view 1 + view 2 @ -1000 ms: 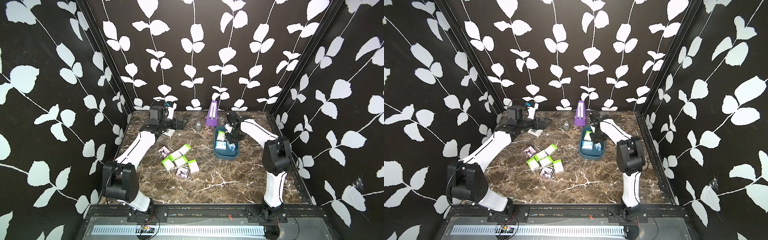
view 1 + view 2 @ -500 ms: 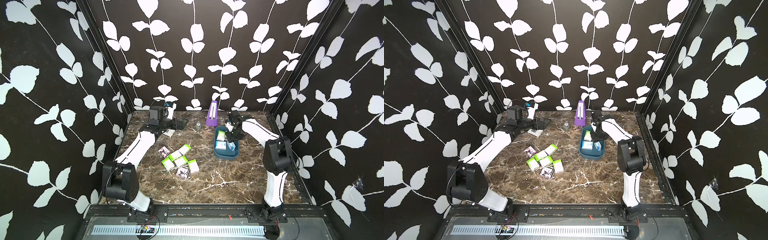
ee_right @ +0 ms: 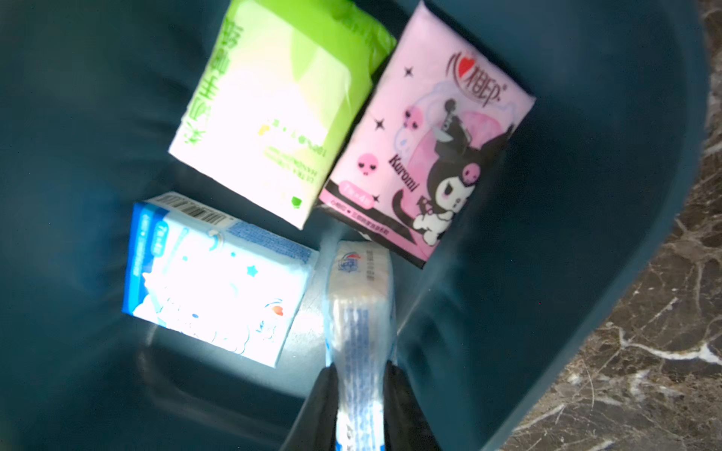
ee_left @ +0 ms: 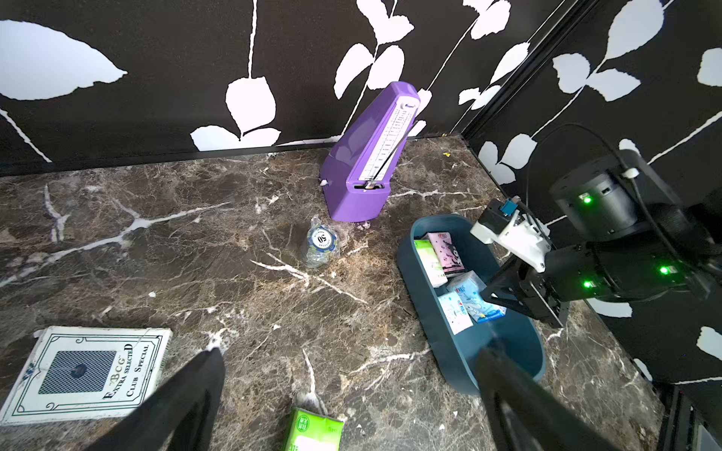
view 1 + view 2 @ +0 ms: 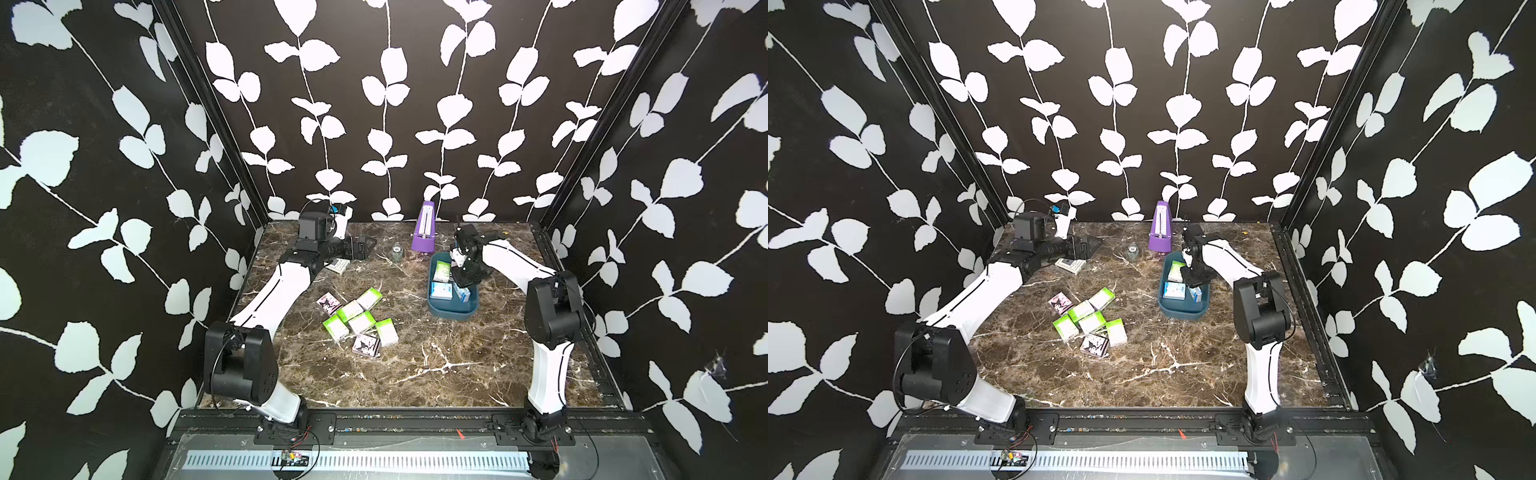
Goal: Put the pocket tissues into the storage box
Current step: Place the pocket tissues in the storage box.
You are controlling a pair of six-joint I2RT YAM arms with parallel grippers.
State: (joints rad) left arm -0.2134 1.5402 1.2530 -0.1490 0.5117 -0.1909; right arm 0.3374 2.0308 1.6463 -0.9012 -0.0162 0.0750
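— Jaws, right gripper (image 3: pixel 359 369): status?
— Pressed onto one blue-and-white packet (image 3: pixel 359 296), standing on its narrow edge inside the storage box (image 3: pixel 586 195), far right of the table (image 5: pixel 415 374). On the left gripper (image 4: pixel 349 353), jaws spread wide, empty, far left beside the card pack (image 4: pixel 86 375).
— Hazards?
— Two, by judgement. If the arm lifts without letting go, the packet rides out of the box with it. Its fingers (image 3: pixel 320 398) sit close to the box's wall; a sideways pull could drag the box.
— Count, box?
— Four: the pinched one, one flat blue-and-white packet (image 3: pixel 218 281), one green packet (image 3: pixel 273 105), one pink packet (image 3: pixel 426 148).
— Count, table?
— Seven loose pocket tissues (image 5: pixel 359 322), clustered mid-table, left of the box: five green, two pink.
— Sundries?
— One purple metronome (image 5: pixel 424 230) at the far edge, one poker chip (image 5: pixel 397 250) near it on the left, one card pack.
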